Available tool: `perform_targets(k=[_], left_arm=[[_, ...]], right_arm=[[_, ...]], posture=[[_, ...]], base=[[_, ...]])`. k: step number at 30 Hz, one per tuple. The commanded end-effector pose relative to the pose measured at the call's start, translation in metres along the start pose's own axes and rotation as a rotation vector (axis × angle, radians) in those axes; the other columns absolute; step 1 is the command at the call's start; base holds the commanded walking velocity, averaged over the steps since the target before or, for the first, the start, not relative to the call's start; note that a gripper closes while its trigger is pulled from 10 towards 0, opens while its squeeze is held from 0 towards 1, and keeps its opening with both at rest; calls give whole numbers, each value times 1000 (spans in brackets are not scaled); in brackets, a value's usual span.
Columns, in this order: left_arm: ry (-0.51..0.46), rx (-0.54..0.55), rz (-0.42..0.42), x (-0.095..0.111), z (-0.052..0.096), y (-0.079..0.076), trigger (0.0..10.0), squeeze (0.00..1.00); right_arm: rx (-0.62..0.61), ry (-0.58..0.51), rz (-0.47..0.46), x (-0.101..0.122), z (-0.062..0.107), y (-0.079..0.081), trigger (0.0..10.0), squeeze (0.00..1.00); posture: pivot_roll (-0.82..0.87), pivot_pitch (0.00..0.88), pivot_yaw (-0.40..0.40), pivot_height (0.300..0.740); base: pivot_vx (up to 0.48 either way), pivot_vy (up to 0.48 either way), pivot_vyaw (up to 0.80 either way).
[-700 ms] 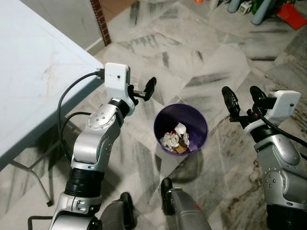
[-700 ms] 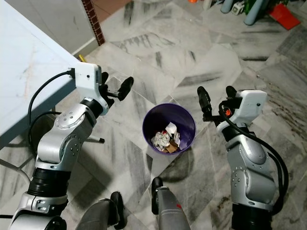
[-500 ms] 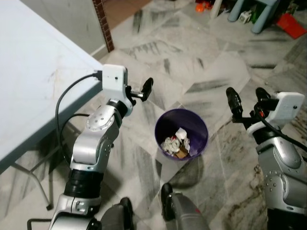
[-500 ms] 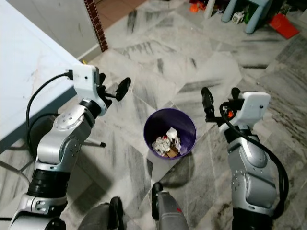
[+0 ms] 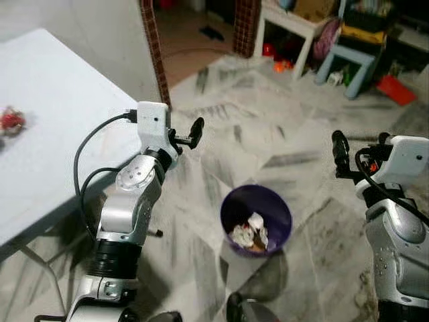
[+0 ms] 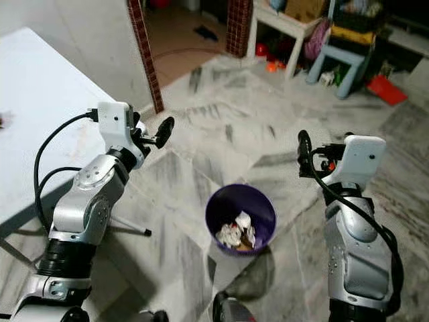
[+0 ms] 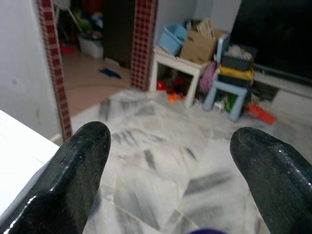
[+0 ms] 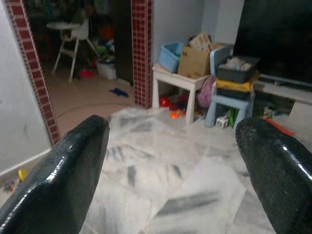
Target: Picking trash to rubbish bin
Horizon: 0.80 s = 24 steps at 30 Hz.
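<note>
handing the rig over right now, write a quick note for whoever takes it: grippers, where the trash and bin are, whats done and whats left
Left gripper: open, empty, raised beside the white table.
Right gripper: open, empty, raised to the bin's right.
Purple rubbish bin: upright on the marble floor between the arms, crumpled trash already inside.
Done: some trash is in the bin.
Left: a small red and white item lies on the table's far left edge; it is too blurred to identify, so check whether it is trash.

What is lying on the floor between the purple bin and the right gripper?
Nothing: in the right eye view, only bare marble floor separates the purple bin from the raised, open right gripper.
</note>
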<state>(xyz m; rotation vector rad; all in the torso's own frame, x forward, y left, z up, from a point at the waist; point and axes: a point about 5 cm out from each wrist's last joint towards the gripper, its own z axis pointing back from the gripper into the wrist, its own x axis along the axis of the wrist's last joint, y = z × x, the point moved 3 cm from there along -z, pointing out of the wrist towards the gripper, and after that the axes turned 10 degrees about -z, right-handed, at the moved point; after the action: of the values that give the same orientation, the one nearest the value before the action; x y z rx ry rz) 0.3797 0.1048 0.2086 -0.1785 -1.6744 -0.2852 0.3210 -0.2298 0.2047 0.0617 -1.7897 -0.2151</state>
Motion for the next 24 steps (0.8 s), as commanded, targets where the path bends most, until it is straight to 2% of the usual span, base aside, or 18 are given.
perform_targets(k=[1,2,9,12,18,24], left_arm=[[20,6,-8,-8,2,0,10000,0],[28,10,-10,-11,3,0,10000,0],[45,8,-12,-21,4,1,10000,0],[42,2,-29,-21,3,0,10000,0],[16,11,-5,-15,2,1,10000,0],[20,-23,-9,-18,7,-6,10000,0]], right_arm=[[-11,13,0,-2,3,-1,10000,0],[-44,10,21,-2,2,-4,10000,0],[-27,9,49,-6,6,-2,10000,0],[-21,3,39,-5,9,-2,10000,0],[-23,4,41,-7,12,-2,10000,0],[-12,5,71,-6,13,-1,10000,0]], posture=[[-82,49,-7,740],[-87,41,-6,740],[-104,24,2,740],[-108,25,3,740],[-115,12,-1,740],[-119,15,2,740]], base=[[0,0,0],[0,0,0],[0,0,0],[0,0,0],[0,0,0],[0,0,0]])
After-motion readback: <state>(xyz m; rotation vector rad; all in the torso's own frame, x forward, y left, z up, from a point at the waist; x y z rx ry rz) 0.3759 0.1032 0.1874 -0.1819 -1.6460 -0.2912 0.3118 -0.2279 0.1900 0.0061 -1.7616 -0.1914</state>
